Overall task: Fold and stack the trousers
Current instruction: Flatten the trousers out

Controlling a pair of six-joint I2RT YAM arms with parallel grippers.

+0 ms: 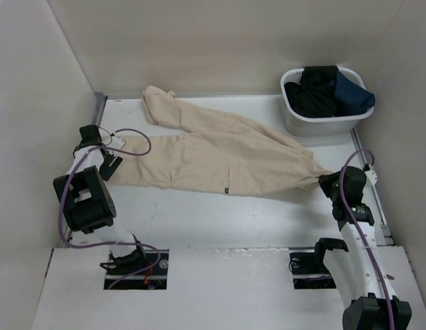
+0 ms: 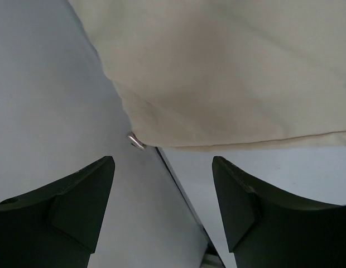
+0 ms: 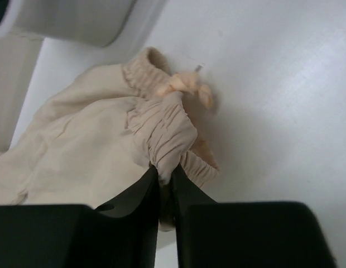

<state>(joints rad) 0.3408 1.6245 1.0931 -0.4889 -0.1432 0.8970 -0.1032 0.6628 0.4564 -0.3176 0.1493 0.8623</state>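
The light beige trousers (image 1: 213, 155) lie spread across the white table, legs to the left, gathered waist to the right, a small dark tag (image 1: 227, 190) on the near leg. My right gripper (image 1: 328, 180) is shut on the gathered waistband (image 3: 162, 134) at the right end; a drawstring knot (image 3: 187, 86) shows beside it. My left gripper (image 1: 110, 163) is open and empty just short of the near leg's cuff; in the left wrist view the cuff edge (image 2: 229, 100) lies ahead of the open fingers (image 2: 83, 195).
A white basket (image 1: 321, 122) holding black and navy garments (image 1: 326, 89) stands at the back right. Walls close in the table on the left, back and right. A metal strip and a small screw eye (image 2: 135, 141) sit at the table's left edge.
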